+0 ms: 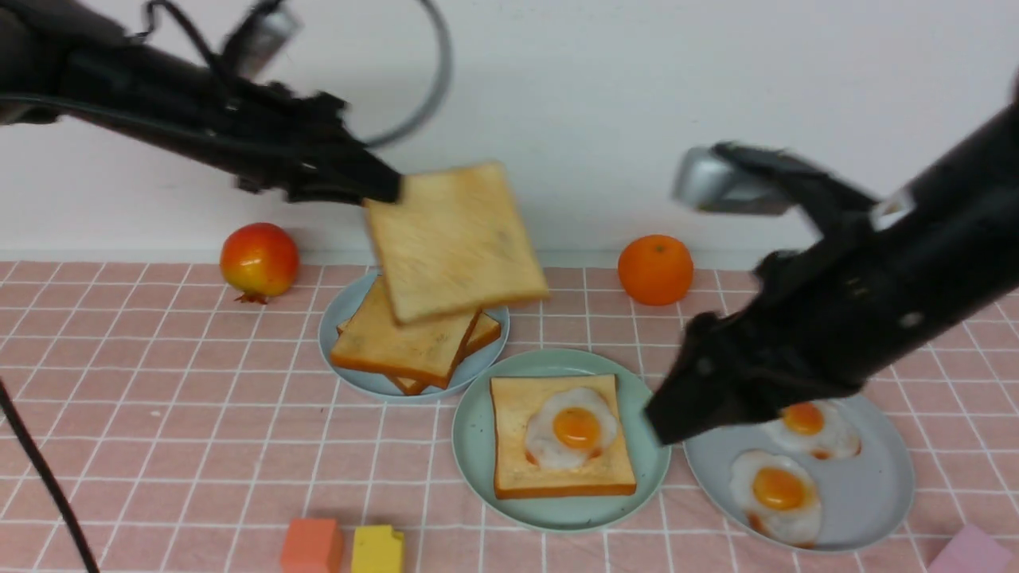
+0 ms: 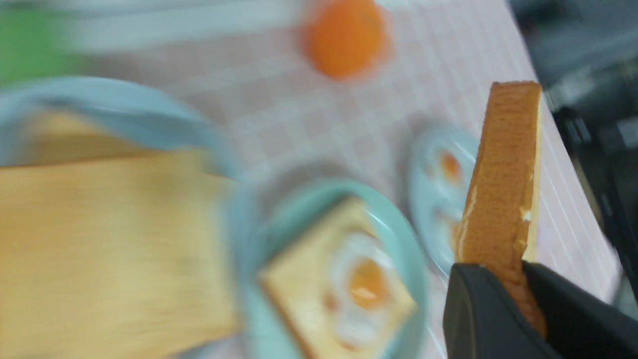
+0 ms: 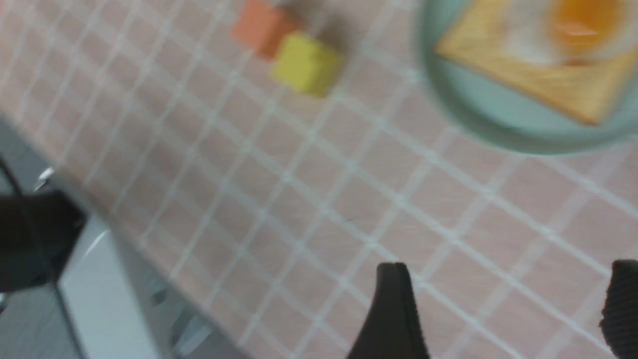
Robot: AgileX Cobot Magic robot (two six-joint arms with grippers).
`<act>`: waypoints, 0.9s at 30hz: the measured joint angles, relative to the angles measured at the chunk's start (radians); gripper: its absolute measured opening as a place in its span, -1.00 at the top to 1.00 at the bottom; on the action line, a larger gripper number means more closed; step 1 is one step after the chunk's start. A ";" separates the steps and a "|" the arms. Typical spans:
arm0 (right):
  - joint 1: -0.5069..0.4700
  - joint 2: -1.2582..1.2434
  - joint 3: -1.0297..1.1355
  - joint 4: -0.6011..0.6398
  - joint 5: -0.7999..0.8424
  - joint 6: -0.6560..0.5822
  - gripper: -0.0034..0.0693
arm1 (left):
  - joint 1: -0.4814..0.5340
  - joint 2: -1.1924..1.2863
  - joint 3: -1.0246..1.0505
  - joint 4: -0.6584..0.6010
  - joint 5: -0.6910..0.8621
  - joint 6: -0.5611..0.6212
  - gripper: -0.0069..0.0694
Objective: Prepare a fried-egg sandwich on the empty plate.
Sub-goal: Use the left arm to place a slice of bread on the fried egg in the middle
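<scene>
Front: left gripper was clamped on the top slice at its far-left corner. The slice hung tilted above the toast stack, left and far of the plate. Plate held base slice with egg. Right gripper hovered at the plate's right rim.

Left wrist: top slice showed edge-on and the grip looked shallow. Best to carry slow, level it, square the crusts and set it flat before release.

Right wrist: jaws apart, empty. Probably should back off.

A plain white wall rises behind the bench and meets its far edge. The bench is covered by a pink cloth gridded with thin white lines. The light is soft and even, leaving only faint shadows.
</scene>
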 joint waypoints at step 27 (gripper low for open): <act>-0.100 -0.305 0.267 -0.097 -0.062 0.098 -0.60 | -0.177 0.254 0.072 0.038 -0.246 0.046 0.14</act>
